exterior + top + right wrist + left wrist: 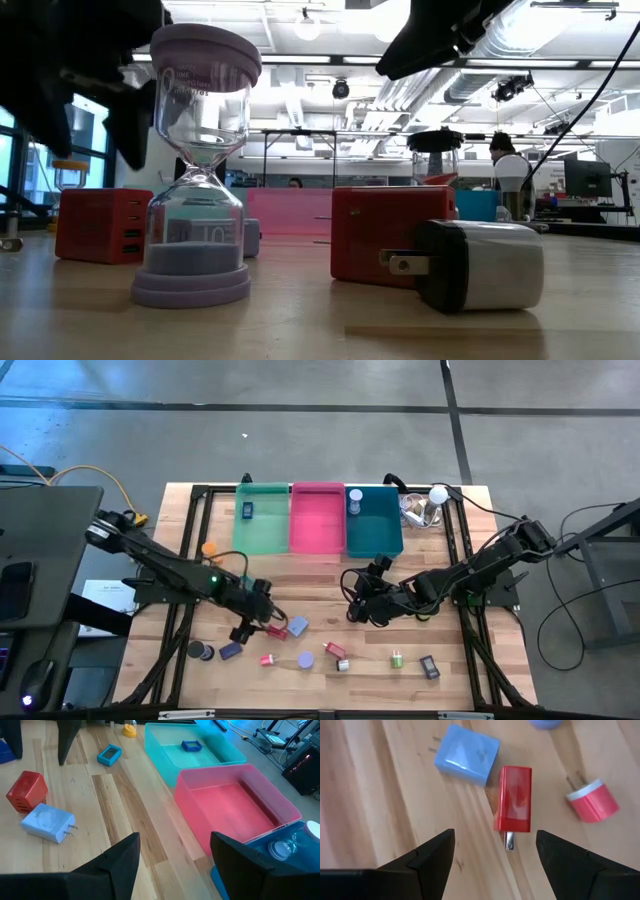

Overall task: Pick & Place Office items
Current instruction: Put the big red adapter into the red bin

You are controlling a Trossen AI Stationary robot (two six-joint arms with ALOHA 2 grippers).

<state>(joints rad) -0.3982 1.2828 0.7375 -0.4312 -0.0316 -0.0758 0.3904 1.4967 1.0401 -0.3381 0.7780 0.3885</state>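
The office items lie scattered on the near half of the wooden table [320, 575]. My left gripper [495, 855] hangs open over a red charger block [513, 800], touching nothing. The block lies flat, its prongs toward the fingers. Beside it lie a light blue charger [466, 754] and a small red-and-white plug [592, 801]. In the high view this gripper [256, 626] is at the near left, next to the red block [276, 630]. My right gripper [358, 608] waits open at mid-table with nothing between its fingers [125, 860].
Green [262, 520], pink [317, 520] and teal [373, 520] bins stand in a row at the far edge. A white bulb with clutter [430, 505] sits to their right. A lavender hourglass [198, 170], a red block [385, 235] and a black-and-white plug [480, 265] stand near the front edge.
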